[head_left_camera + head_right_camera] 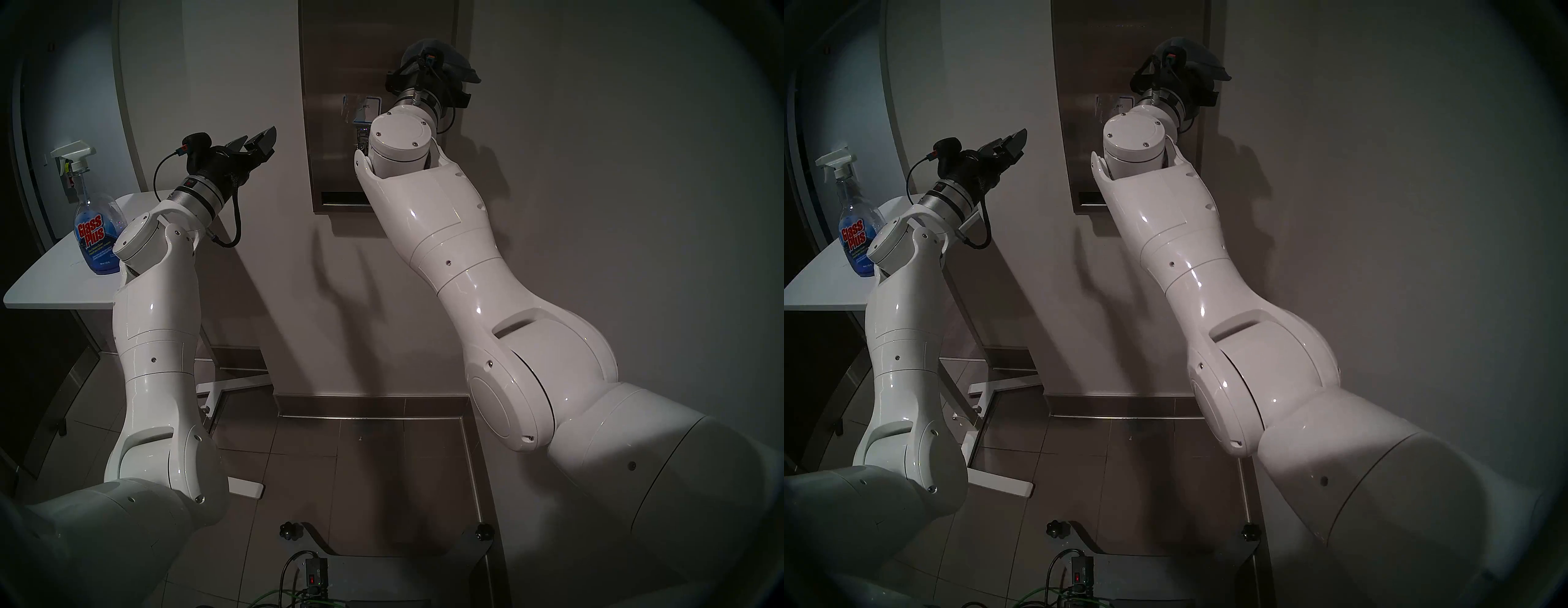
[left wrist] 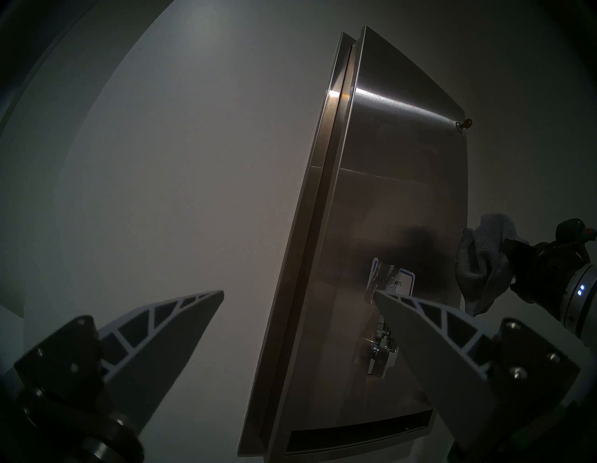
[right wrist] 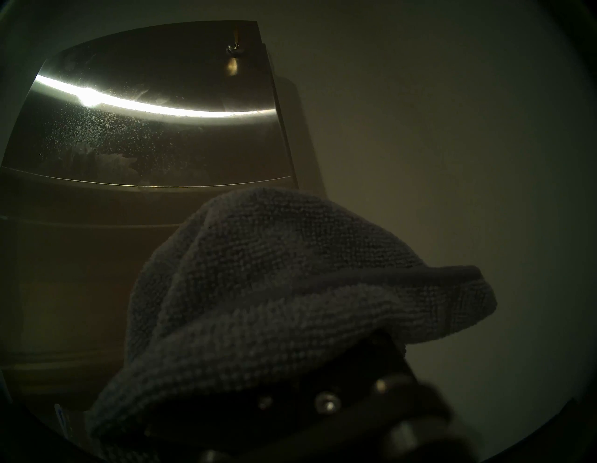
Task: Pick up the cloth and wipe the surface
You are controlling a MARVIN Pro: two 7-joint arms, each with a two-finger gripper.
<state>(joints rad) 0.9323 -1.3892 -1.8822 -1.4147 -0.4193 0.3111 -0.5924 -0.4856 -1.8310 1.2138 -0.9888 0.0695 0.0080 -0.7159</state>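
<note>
Right wrist view is showing the right gripper (image 1: 441, 63) pinching the cloth (image 3: 290, 274), soft, thick and light, bunching beside the steel panel (image 3: 145, 145); the left gripper (image 2: 297, 300) is hanging spread.

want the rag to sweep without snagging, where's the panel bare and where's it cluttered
Bare steel runs across the dispenser panel from the key at its top corner down to the blue-bordered label. Crowded below that: label, levers, then the dark slot. The cloth in the right tool sits at the panel's edge.
</note>
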